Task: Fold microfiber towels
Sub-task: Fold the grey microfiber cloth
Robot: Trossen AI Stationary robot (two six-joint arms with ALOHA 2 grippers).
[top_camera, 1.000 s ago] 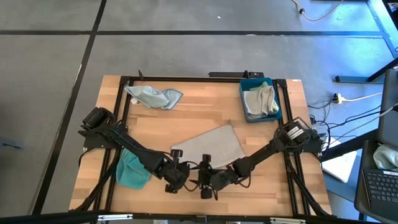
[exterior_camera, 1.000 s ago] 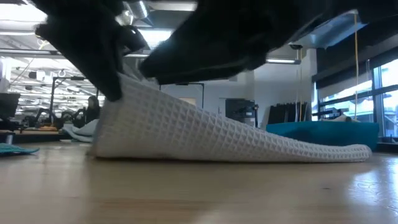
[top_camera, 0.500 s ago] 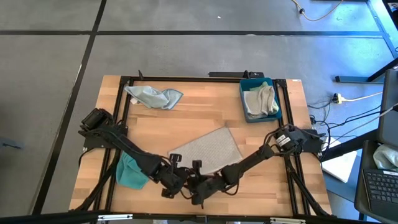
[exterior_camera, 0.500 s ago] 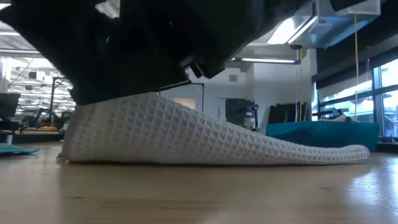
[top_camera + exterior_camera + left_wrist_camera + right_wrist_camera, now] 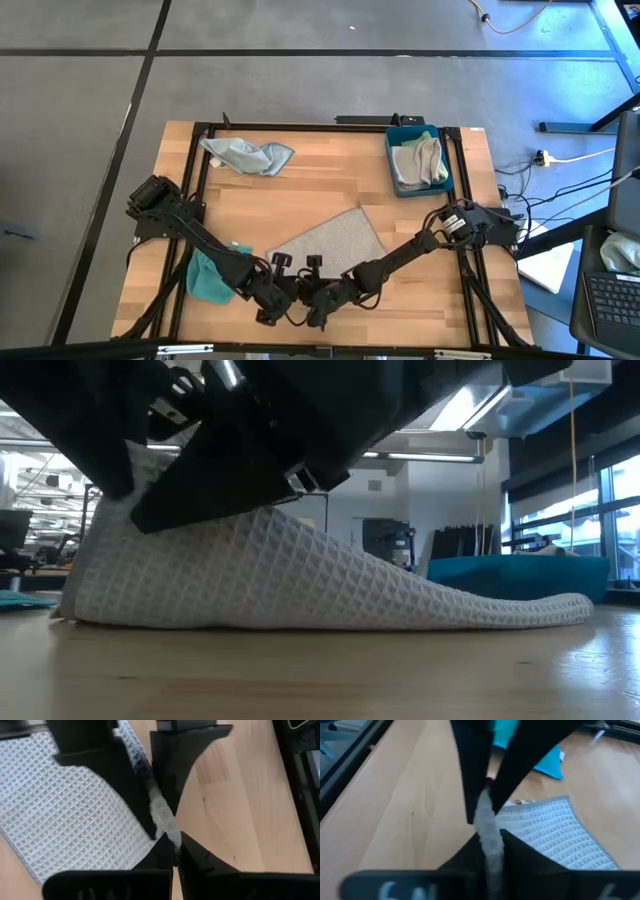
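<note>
Left tool [image 5: 283,297] and right tool [image 5: 312,303] both pinch one grey towel [image 5: 330,243]; four towels total.

two matte black jointed arms [image 5: 200,240], seemingly with thin cables.

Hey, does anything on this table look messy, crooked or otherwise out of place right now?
The grey towel lies askew to the table edges, its near corner pinched by the left gripper and right gripper. A pale blue towel sits crumpled at the far side, a teal towel bunched under the left arm.
</note>
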